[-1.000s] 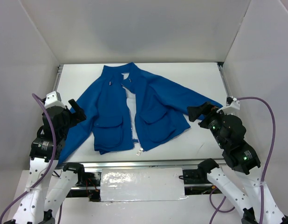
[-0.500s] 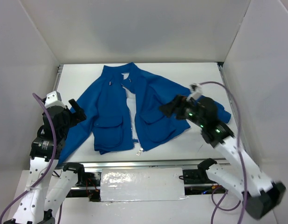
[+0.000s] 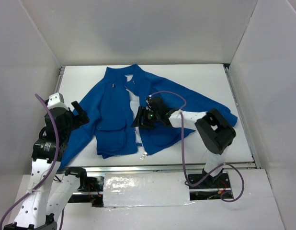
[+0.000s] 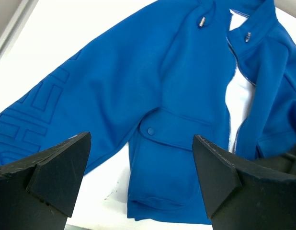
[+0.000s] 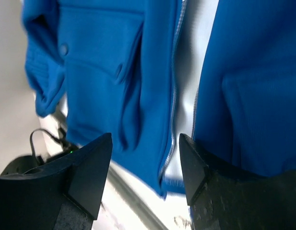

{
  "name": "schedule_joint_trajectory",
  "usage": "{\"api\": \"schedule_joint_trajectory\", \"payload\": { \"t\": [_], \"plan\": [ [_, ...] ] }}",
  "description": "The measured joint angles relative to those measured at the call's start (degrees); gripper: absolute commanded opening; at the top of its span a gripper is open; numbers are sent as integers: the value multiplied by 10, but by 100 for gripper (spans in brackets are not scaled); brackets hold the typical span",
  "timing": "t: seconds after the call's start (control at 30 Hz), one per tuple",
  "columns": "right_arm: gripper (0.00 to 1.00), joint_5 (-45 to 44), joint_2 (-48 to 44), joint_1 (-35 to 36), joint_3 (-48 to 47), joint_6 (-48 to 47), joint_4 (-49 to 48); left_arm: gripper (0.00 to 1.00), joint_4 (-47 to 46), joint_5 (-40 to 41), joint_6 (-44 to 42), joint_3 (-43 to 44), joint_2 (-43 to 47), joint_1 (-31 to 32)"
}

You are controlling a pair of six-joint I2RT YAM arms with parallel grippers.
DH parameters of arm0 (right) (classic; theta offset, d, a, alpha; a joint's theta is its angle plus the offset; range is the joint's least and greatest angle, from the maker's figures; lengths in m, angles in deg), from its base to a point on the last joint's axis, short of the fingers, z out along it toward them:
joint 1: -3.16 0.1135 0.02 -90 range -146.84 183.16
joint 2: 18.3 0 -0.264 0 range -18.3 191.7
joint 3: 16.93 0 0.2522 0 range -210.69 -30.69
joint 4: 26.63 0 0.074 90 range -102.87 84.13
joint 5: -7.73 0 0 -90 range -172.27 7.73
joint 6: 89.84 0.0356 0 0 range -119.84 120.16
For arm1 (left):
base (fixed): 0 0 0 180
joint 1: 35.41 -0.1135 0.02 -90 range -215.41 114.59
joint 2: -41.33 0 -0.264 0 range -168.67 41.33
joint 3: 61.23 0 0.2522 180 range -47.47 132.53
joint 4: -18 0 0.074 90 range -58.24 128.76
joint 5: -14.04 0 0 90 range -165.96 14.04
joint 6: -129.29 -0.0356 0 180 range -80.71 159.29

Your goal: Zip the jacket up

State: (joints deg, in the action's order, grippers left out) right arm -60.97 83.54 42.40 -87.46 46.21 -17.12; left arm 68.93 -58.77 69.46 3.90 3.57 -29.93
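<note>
**Top view.** The royal-blue soft fabric jacket (image 3: 114, 103) lies face up on the white worktop (image 3: 200, 79). Its front is open and the white inner lining (image 3: 133, 101) shows between the panels. The silver front zipper (image 3: 144, 154) is not joined, so judge this step as the approach. The right jaws hover over the lower front opening. The left jaws sit beside the sleeve at the left of the view.

**Left wrist view.** The left jaws stand apart and hold nothing. Below them lie a snap-fastened flap pocket (image 4: 157, 136) and the open zipper (image 4: 233, 57).

**Right wrist view.** The right jaws stand apart and empty above the zipper (image 5: 173, 105). The lining (image 5: 198, 48) runs beside it. This view is slightly blurred.

**Next move.** You will likely need to lower the right jaws to the hem. Pin the fabric with the left jaws, then seat the two zipper halves before pulling.
</note>
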Motion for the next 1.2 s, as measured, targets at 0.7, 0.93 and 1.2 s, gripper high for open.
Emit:
{"api": "schedule_joint_trajectory", "payload": {
  "t": [0.7, 0.93, 1.2],
  "plan": [
    [55, 20, 104, 4, -56, 17, -42, 99, -12, -30, -2, 0, 4, -2],
    [39, 63, 104, 6, -44, 32, -81, 99, -12, -33, -2, 0, 5, -2],
    [40, 81, 104, 7, -7, 36, -114, 99, -13, -35, -2, 0, 9, -2]
  ]
}}
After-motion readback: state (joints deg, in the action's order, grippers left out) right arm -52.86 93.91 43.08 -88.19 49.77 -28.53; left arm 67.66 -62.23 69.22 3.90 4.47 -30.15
